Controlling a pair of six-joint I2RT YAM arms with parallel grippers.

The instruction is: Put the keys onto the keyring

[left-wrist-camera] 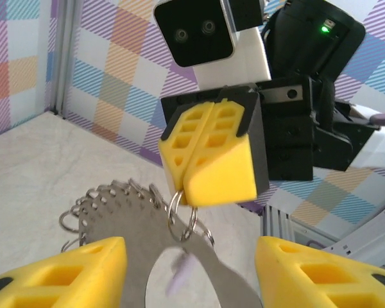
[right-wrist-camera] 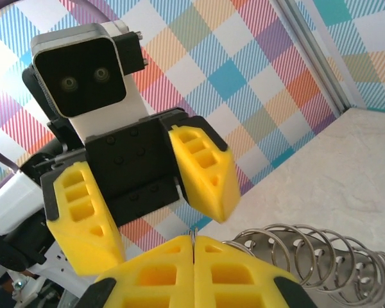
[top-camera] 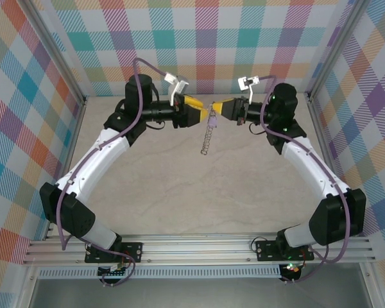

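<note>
Left gripper, bottom of frame, stands released; right gripper, clenched, pinches the keyring, lilac key dangling.

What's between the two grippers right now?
Top view: the keyring hangs between the left gripper and the right gripper, the lilac key near its top. Right gripper shut on it, left open.

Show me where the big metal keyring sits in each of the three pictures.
Top external: keyring at upper centre, just below the right gripper.
Left wrist: keyring at bottom centre, under that gripper.
Right wrist: keyring at bottom right.
Shared landmark: the right gripper, shut on the ring.
</note>
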